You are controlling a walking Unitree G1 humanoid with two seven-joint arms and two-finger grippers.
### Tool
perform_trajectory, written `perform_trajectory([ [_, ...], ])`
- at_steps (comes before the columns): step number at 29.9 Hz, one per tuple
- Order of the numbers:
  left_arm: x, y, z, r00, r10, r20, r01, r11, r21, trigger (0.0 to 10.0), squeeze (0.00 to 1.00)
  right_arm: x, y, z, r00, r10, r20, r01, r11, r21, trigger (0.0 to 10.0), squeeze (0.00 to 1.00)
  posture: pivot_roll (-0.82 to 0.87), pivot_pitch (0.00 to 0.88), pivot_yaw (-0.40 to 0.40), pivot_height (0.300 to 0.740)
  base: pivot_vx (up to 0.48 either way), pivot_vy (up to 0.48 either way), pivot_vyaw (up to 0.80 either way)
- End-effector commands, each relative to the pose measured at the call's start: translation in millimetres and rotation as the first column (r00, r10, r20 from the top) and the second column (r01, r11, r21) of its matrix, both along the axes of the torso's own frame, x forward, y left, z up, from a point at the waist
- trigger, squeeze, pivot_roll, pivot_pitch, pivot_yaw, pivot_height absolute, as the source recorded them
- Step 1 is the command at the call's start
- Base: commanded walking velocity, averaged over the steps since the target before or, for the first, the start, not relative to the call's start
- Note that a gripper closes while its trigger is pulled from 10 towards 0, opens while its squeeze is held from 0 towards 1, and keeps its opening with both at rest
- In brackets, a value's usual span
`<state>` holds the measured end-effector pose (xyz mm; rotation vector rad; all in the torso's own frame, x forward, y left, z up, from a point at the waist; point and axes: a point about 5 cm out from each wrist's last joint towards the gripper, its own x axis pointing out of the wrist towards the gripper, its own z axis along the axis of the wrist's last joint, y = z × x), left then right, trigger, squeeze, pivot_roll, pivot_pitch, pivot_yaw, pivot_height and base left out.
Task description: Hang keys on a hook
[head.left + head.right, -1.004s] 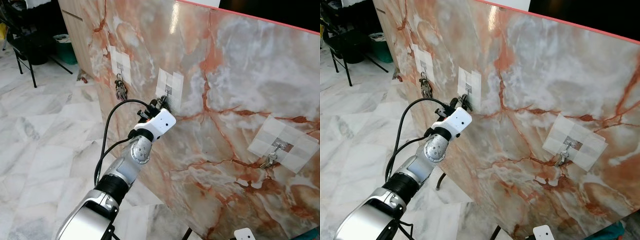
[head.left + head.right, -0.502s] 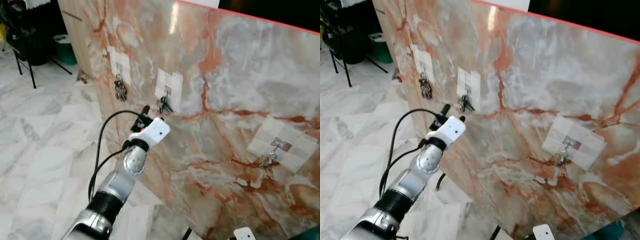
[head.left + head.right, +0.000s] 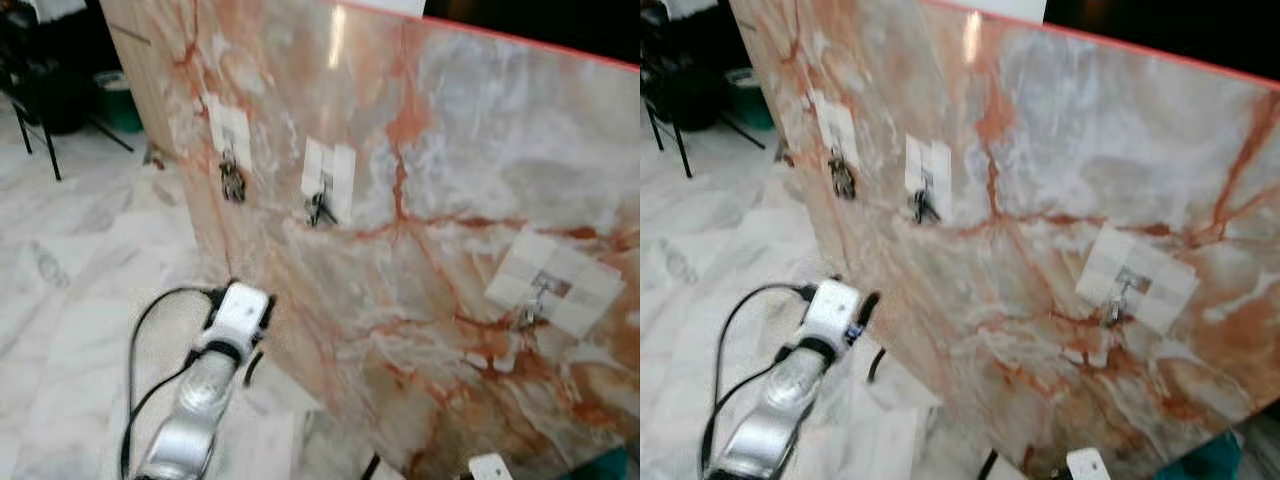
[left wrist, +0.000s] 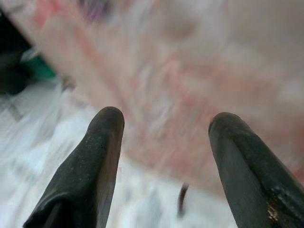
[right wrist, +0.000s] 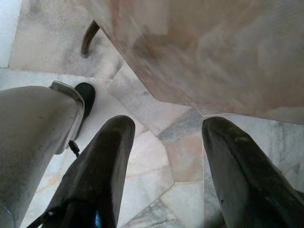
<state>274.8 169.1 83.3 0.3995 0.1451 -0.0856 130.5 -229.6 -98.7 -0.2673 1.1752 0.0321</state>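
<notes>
My left claw (image 4: 164,126) hangs low in front of the marble board (image 3: 450,150), fingers apart and holding nothing. Keys (image 3: 319,208) hang on the middle hook (image 3: 326,182), well above it. More keys (image 3: 232,182) hang on the left hook, another set (image 3: 530,313) on the right one. My right claw (image 5: 166,137) points at the floor (image 5: 152,156), fingers apart, empty.

- three hooks are counted on one marble panel (image 3: 430,200): left (image 3: 231,165), middle (image 3: 323,190), right (image 3: 538,295)
- three hanging key bunches: (image 3: 233,183), (image 3: 318,208), (image 3: 527,317)
- two grippers: (image 4: 164,124), (image 5: 167,127)
</notes>
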Motion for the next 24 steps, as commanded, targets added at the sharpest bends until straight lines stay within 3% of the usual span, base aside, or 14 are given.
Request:
perform_trajectory([
  [1,-1.9,5.3,2,1.0,0.017,-0.008,-0.017,1.0,-0.018,10.0,0.0,-0.8,-2.8,0,1.0,-0.004,-0.005,0.004,1.0,-0.008,10.0,0.0,-0.04,0.0,-0.055,0.74,0.0,0.0,0.0],
  [4,-18.2,50.1,-22,0.971,0.215,-0.105,-0.218,0.976,-0.016,10.0,0.0,-1.6,-3.1,0,1.0,-0.009,-0.007,0.009,1.0,-0.009,10.0,0.0,-0.03,0.0,-0.055,0.74,0.0,0.0,0.0],
  [6,-36.0,78.8,-50,0.914,0.339,-0.223,-0.354,0.935,-0.03,10.0,0.0,-2.4,-3.7,0,1.0,-0.006,-0.013,0.006,1.0,-0.013,10.0,0.0,-0.01,0.0,-0.067,0.74,0.0,0.0,0.0],
  [9,-48.3,88.3,-74,0.873,0.363,-0.325,-0.39,0.921,-0.018,10.0,0.0,-3.1,-4.4,0,1.0,-0.009,-0.016,0.009,1.0,-0.016,10.0,0.0,-0.01,0.0,-0.067,0.74,0.0,0.0,0.0],
  [10,-61.5,93.5,-95,0.829,0.376,-0.413,-0.401,0.915,0.029,10.0,0.0,-3.6,-5.2,0,1.0,-0.011,-0.018,0.011,1.0,-0.019,10.0,0.0,-0.02,0.0,-0.071,0.74,0.0,0.0,0.0],
  [12,-69.4,93.5,-107,0.807,0.38,-0.452,-0.412,0.911,0.031,10.0,0.0,-4.0,-6.1,0,1.0,-0.014,-0.018,0.014,1.0,-0.022,10.0,0.0,-0.02,0.0,-0.072,0.74,0.0,0.0,0.0],
  [13,-78.5,89.9,-120,0.777,0.373,-0.507,-0.419,0.907,0.026,10.0,0.0,-4.1,-7.0,0,1.0,-0.016,-0.018,0.016,1.0,-0.024,10.0,0.0,-0.02,0.0,-0.078,0.74,0.0,0.0,0.0],
  [16,-87.2,85.2,-131,0.752,0.365,-0.549,-0.419,0.908,0.03,10.0,0.0,-4.2,-7.9,0,1.0,-0.018,-0.017,0.018,0.999,-0.026,10.0,0.0,-0.02,0.0,-0.08,0.74,0.0,0.0,0.0],
  [19,-106.8,58.5,-157,0.694,0.303,-0.653,-0.393,0.919,0.009,10.0,0.0,-6.3,-12.7,1,0.999,-0.033,-0.016,0.033,0.999,-0.034,10.0,0.0,-0.04,0.0,-0.092,0.74,0.0,0.0,0.0],
  [20,-106.8,58.5,-157,0.694,0.303,-0.653,-0.393,0.919,0.009,10.0,0.0,-6.3,-12.7,1,0.999,-0.033,-0.016,0.033,0.999,-0.034,10.0,0.0,-0.04,0.0,-0.092,0.74,0.0,0.0,0.0],
  [24,-123.0,50.3,-172,0.613,0.308,-0.727,-0.432,0.901,0.017,10.0,0.0,-9.9,-15.8,1,0.997,-0.069,-0.016,0.068,0.997,-0.034,10.0,0.0,-0.03,0.0,-0.085,0.74,0.0,0.0,0.0],
])
